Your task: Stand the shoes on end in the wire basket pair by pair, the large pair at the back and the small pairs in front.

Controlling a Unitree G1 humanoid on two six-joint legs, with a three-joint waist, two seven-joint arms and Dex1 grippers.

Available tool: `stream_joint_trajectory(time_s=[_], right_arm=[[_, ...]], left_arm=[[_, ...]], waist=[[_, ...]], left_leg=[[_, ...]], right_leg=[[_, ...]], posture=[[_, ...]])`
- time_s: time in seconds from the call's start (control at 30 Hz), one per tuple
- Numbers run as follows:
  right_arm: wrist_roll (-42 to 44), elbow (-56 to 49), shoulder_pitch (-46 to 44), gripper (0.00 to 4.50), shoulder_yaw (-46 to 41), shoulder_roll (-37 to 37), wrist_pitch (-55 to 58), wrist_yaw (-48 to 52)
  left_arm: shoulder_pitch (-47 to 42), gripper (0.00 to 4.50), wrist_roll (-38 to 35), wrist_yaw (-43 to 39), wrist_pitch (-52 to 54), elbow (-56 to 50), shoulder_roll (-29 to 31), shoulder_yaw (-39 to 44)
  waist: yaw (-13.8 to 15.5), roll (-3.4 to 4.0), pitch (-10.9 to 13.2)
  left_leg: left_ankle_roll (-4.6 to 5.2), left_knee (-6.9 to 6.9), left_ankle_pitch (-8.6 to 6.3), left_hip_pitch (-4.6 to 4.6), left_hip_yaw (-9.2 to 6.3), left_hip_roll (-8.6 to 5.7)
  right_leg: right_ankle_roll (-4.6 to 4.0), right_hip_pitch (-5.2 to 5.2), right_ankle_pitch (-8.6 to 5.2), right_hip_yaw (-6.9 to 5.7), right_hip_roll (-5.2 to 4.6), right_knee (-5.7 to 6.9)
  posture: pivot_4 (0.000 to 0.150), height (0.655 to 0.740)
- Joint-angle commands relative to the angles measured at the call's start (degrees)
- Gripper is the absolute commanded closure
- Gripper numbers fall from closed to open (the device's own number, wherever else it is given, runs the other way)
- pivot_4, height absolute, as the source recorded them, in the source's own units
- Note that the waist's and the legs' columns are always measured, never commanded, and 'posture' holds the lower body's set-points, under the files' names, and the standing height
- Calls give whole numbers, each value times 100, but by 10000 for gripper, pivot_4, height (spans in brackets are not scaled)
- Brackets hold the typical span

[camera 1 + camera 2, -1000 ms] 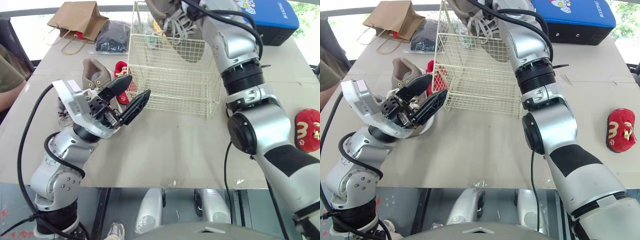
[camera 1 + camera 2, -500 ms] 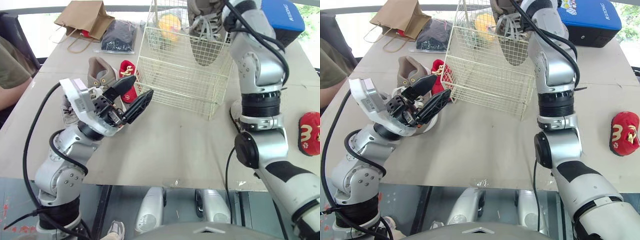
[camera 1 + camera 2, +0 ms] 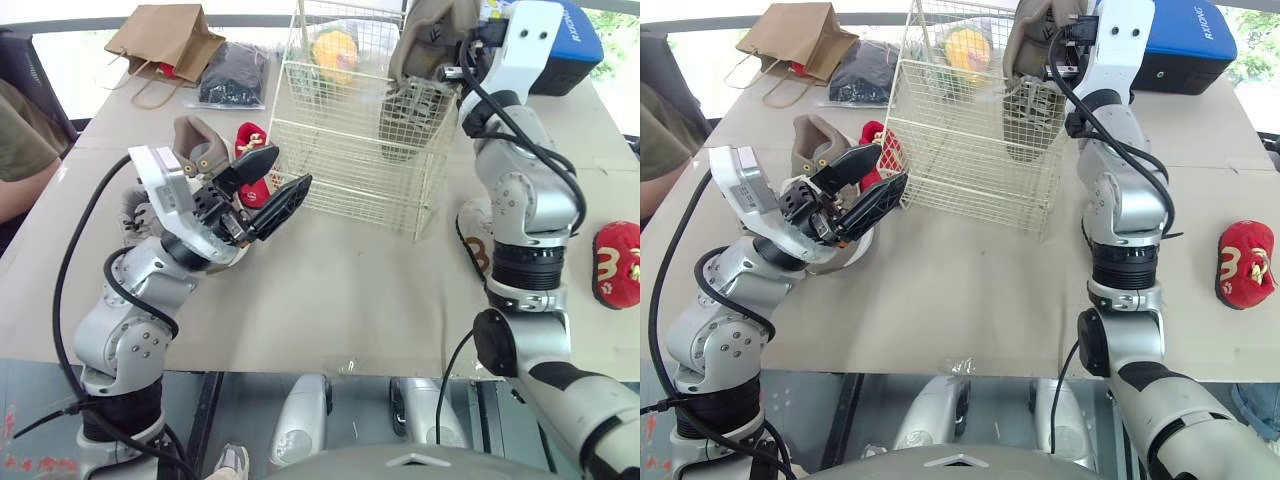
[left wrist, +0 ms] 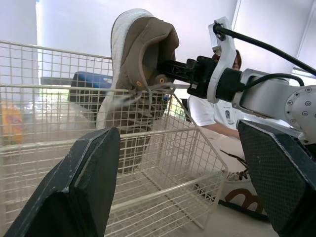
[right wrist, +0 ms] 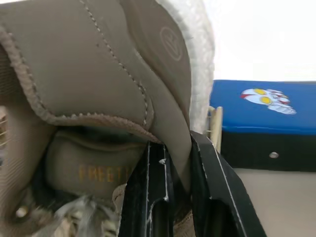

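Right end effector (image 5: 173, 153) clamped tight on the heel collar of the large tan sneaker (image 3: 425, 40), upper centre-right of frame. Shoe hangs toe-down, lower part inside the wire basket (image 3: 340, 170) toward its right side, heel above the rim. Left end effector (image 3: 290, 165) left of centre, fingers spread wide, holding nothing, near the basket's front-left corner. Behind it on the surface (image 3: 340, 300): second tan sneaker (image 3: 197, 145), small red shoe (image 3: 248, 138). Another red shoe (image 3: 616, 262) at right edge.
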Motion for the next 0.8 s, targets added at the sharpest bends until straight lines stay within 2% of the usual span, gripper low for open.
stream_joint_trajectory(time_s=[0.03,0.3,0.6,0.63,0.67,0.7,0.8], right_arm=[[344,-163,176,44693,332,-140,255,716],[379,-115,21,44693,798,-1055,-85,2145],[495,-276,242,44693,1055,-1350,-137,2920],[537,-255,259,37257,1002,-1370,-135,2981],[553,-229,282,35491,969,-1430,-194,3086],[606,-223,283,29865,899,-1459,-207,3146],[616,-230,250,18681,730,-1557,-328,3162]], left_arm=[[-100,3956,-79,-55,-15,-73,97,109],[-72,3956,-75,-56,-15,-90,172,172],[121,3956,-164,-35,19,-163,252,303],[153,3956,-186,-34,30,-163,275,341],[204,3956,-231,-47,50,-152,320,418],[251,3956,-297,-57,79,-134,363,509],[332,3956,-578,35,201,-41,426,812]], waist=[[-57,3,-2],[-126,4,-1],[-161,3,-2],[-171,3,-2],[-183,3,-2],[-195,3,-2],[-208,3,-2]], left_leg=[[0,-1,0,0,0,0],[1,-8,-1,-2,5,1],[2,-8,-1,0,10,4],[2,-8,-1,0,10,3],[2,-8,-1,1,10,4],[2,-8,-1,1,10,4],[2,-6,-1,3,10,6]], right_leg=[[0,0,0,0,0,0],[0,-1,0,6,0,-13],[0,-2,0,11,0,-12],[0,-2,0,11,0,-12],[0,-2,0,11,0,-12],[0,-2,0,11,1,-12],[0,-1,0,11,1,-6]], posture=[[1500,7400],[1500,7400],[1500,7400],[1500,7400],[1500,7400],[1500,7400],[1500,7400]])
